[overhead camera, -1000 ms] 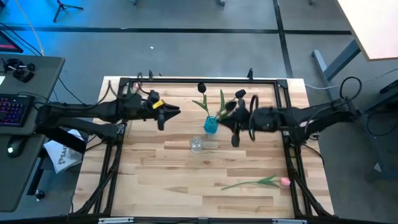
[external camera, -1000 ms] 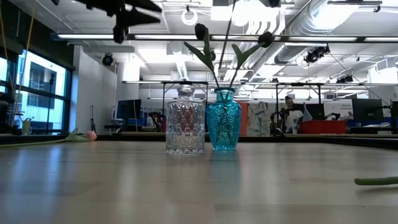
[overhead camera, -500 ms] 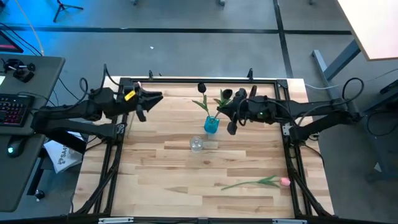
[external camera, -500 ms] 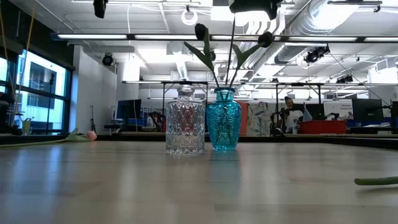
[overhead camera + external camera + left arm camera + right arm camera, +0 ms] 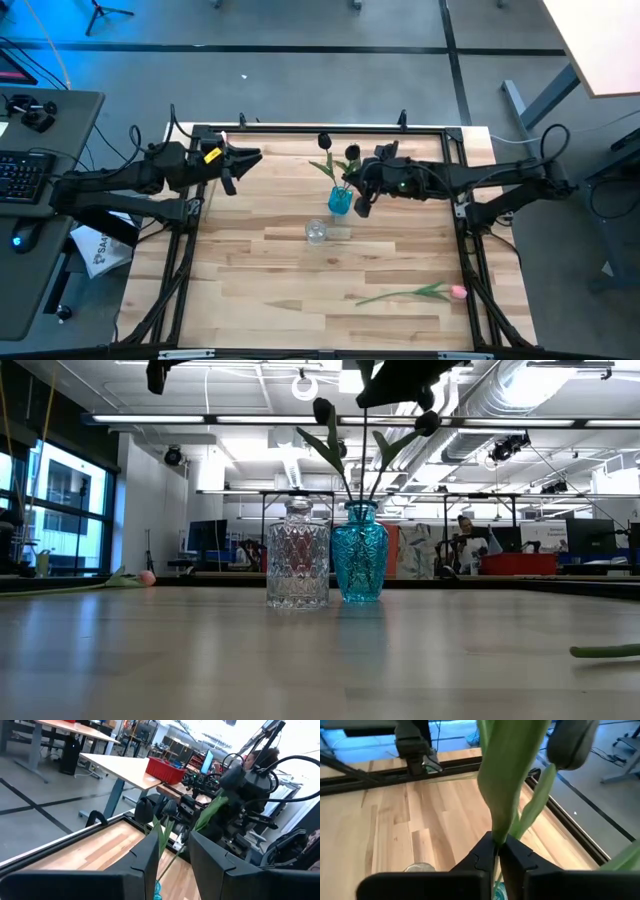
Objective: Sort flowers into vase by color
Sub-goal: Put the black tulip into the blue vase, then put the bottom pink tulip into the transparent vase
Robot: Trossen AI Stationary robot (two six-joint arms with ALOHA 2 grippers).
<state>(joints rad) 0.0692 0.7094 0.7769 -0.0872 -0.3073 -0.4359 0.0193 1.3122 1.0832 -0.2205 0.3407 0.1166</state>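
Note:
Two dark-headed tulips [image 5: 323, 141] [image 5: 352, 152] stand with their stems in the blue vase [image 5: 339, 200], also in the low view [image 5: 360, 552]. The clear vase [image 5: 316, 232] stands beside it. One pink tulip [image 5: 415, 293] lies flat near the table's near right corner. A second pink head [image 5: 147, 577] lies far back on the left in the low view. My right gripper [image 5: 359, 205] is above the blue vase, shut on a dark tulip. My left gripper [image 5: 228, 172] hovers open over the far left of the table. My right gripper pinches the green leaf and stem [image 5: 496, 827] of a dark tulip between its two fingers, below the head [image 5: 570, 742] and above the vase mouth. It comes from the table's right, slanting down. The tulip stands nearly upright with its lower stem in the blue vase [image 5: 360, 552].
A black metal frame [image 5: 320, 128] runs along the table's far edge and sides. A loose green stem [image 5: 605, 651] lies close to the near edge in the low view. A desk with a keyboard [image 5: 20, 175] stands left of the table.
My right gripper has moved toward the table's left, closing in over the blue vase. My left gripper drew back toward the far left corner and rose, then stayed still. Both vases and the lying pink tulip have kept their places.

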